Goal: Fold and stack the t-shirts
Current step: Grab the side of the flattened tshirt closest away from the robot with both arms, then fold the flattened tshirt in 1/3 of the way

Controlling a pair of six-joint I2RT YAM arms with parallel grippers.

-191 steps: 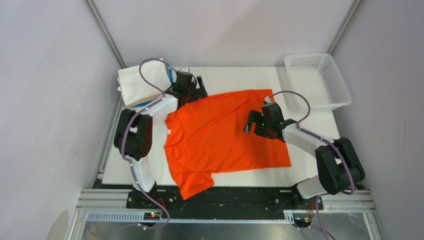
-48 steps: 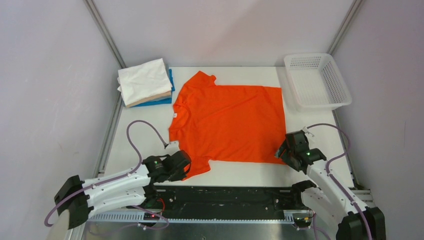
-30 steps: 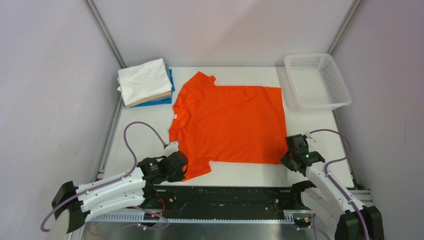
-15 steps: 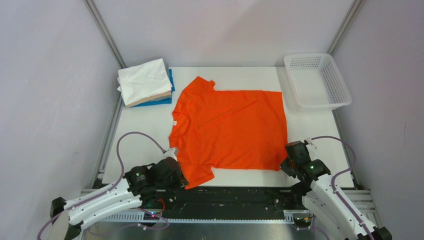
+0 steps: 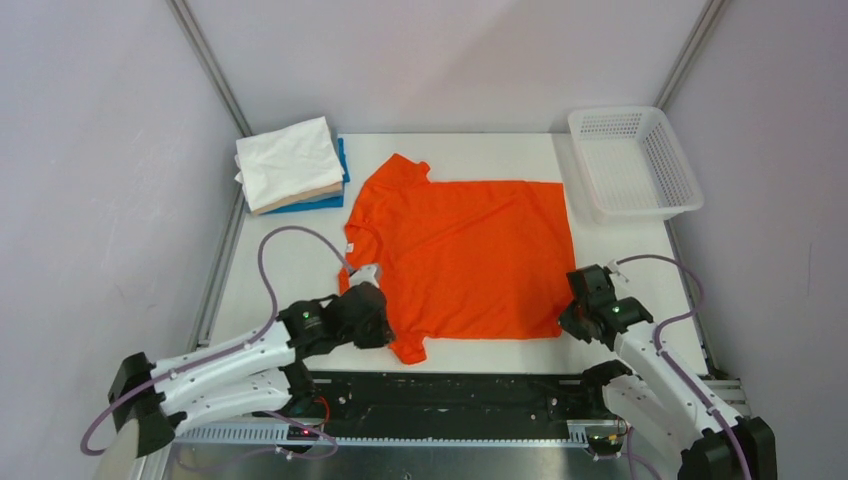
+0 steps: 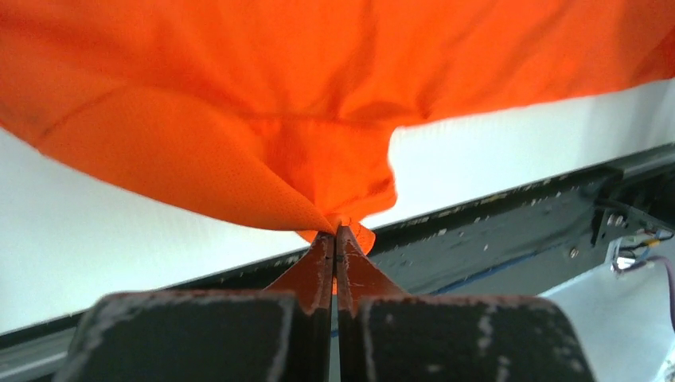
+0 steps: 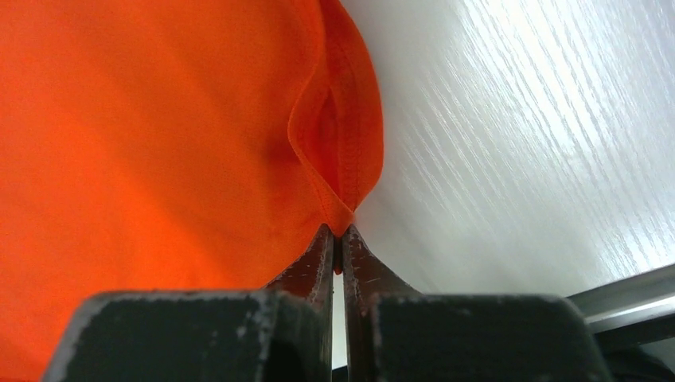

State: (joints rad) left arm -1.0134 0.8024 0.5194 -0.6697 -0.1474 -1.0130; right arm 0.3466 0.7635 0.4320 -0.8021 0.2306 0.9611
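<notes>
The orange shirt (image 6: 239, 183) was matt, fine-mesh cloth. The bench (image 7: 517, 159) was white, wood-grained, faintly glossy. The basket (image 5: 672, 165) was white plastic mesh.

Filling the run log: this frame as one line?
left gripper: shut on orange t-shirt, near-left edge | right gripper: shut on its near hem corner | folded pile: far-left corner | stage: fold not yet made

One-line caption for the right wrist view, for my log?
Right gripper shut on a hemmed corner of the orange t-shirt, the pinched edge curling beside the white table.
</notes>
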